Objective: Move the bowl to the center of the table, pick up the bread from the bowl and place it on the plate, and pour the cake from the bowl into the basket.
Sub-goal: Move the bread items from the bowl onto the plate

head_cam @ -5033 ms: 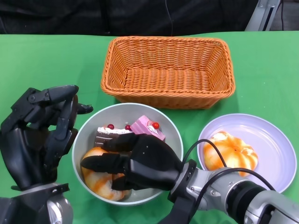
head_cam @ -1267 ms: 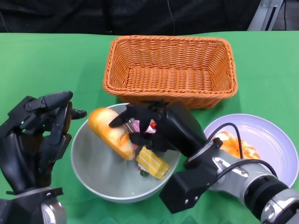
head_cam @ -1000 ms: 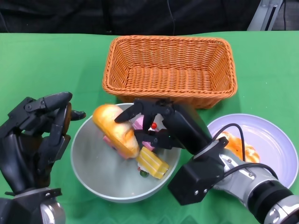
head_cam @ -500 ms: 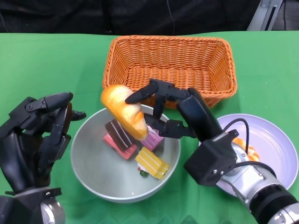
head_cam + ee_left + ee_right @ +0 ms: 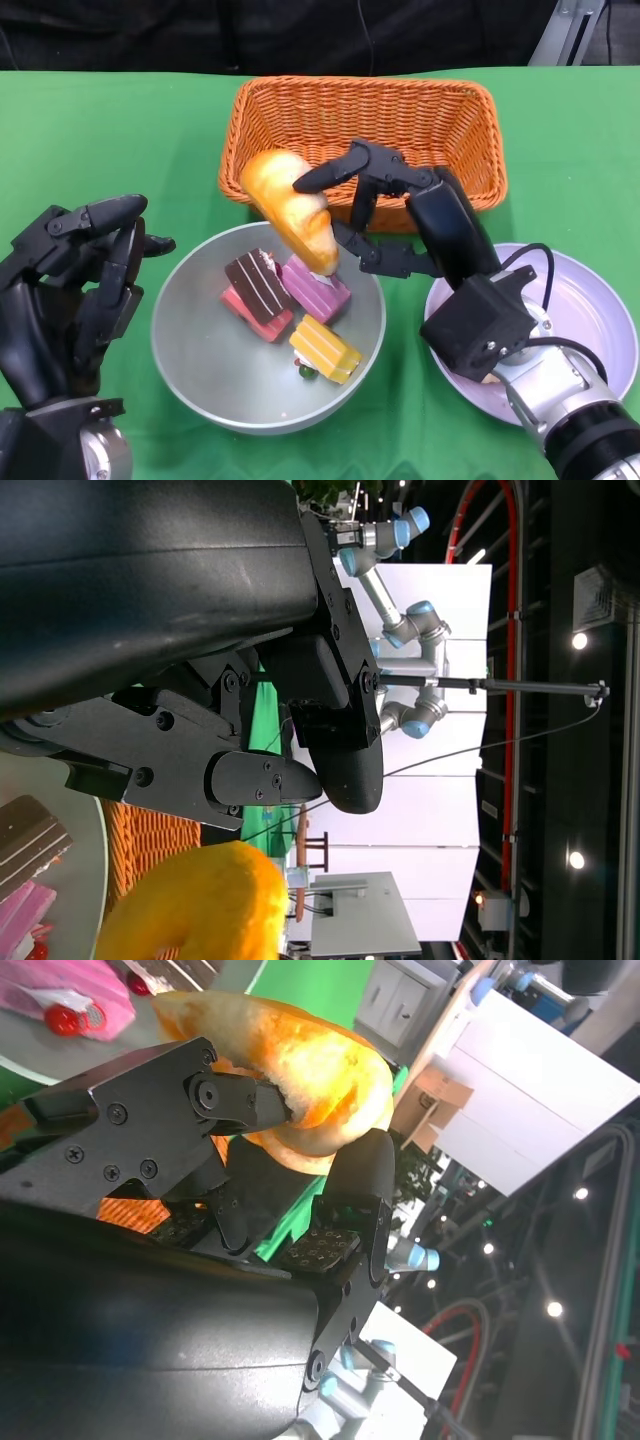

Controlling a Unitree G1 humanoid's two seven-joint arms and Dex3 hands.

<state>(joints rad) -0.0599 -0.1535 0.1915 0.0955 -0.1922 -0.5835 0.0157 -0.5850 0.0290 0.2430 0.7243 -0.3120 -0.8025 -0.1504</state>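
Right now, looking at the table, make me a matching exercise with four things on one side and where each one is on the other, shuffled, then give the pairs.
Things:
1. bread
2. yellow cake
3. basket
4. plate

Places:
A. lying in the bowl
B. behind the bowl
C. held in the right hand, raised over the bowl's far rim
D. right of the bowl

Pairs: 1-C, 2-A, 3-B, 4-D

Bread (image 5: 290,209) now out of the bowl (image 5: 200,385), higher in the right hand (image 5: 385,215), toward the basket (image 5: 262,110).
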